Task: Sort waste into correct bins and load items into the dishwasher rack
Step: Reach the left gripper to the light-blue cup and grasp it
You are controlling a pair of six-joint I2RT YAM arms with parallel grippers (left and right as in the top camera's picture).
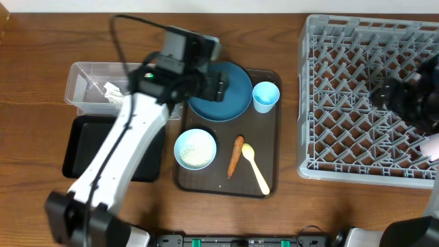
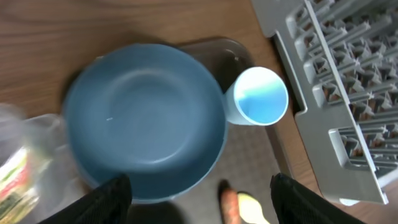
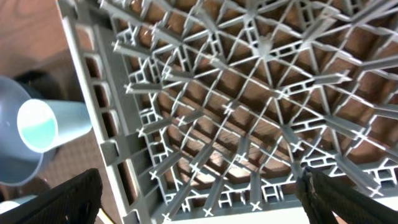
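Note:
The dark blue plate [image 1: 233, 92] lies at the back of the brown serving tray [image 1: 274, 175]. My left gripper [image 1: 218, 86] is open and empty high above the plate [image 2: 146, 118], its fingers [image 2: 202, 200] spread. The light blue cup [image 1: 266, 96] stands upright beside the plate [image 2: 258, 96]. The white bowl [image 1: 195, 149] holds rice. The carrot [image 1: 235, 156] and the yellow spoon [image 1: 255, 167] lie side by side. My right gripper [image 1: 394, 96] is open and empty over the grey rack [image 1: 357, 68], as the right wrist view [image 3: 199, 199] shows.
The clear tub [image 1: 86, 75] at the back left holds crumpled white paper [image 1: 112, 90]. The black tray [image 1: 75, 147] lies in front of it, partly under my left arm. A pink-white thing [image 1: 432, 145] shows at the rack's right edge.

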